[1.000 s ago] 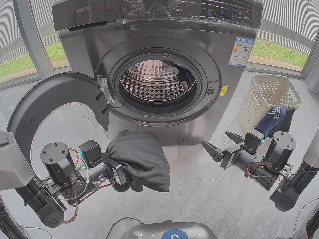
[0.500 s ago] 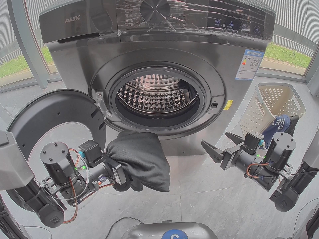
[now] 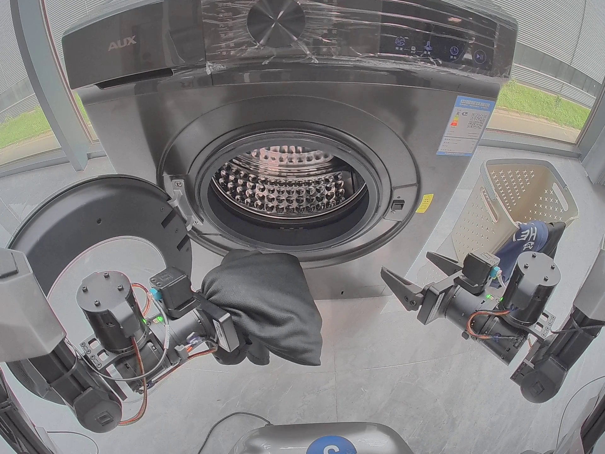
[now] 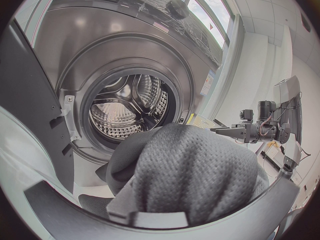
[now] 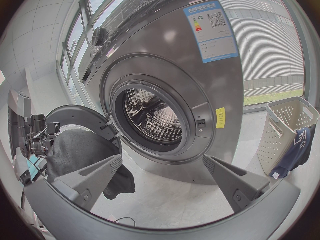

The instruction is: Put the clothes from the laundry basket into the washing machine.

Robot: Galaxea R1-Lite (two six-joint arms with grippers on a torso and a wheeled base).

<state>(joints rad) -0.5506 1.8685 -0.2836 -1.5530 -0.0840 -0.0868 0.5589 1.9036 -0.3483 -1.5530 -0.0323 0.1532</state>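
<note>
A dark grey garment [image 3: 265,304] is held bunched in the clenched fingers of the left gripper [image 3: 242,345]. It is carried above the floor, just below the open mouth of the washing machine [image 3: 378,115], not yet inside. No clothes are seen in the drum [image 3: 287,187]; the door [image 3: 94,222] is swung wide. A blue garment [image 3: 526,238] is draped over the rim of the laundry basket [image 3: 504,178] beside the machine. The right gripper [image 3: 408,266] is held with fingers spread, grasping nothing. The task is judged early: nothing is loaded, one piece is close to loading, and at least one is left.
</note>
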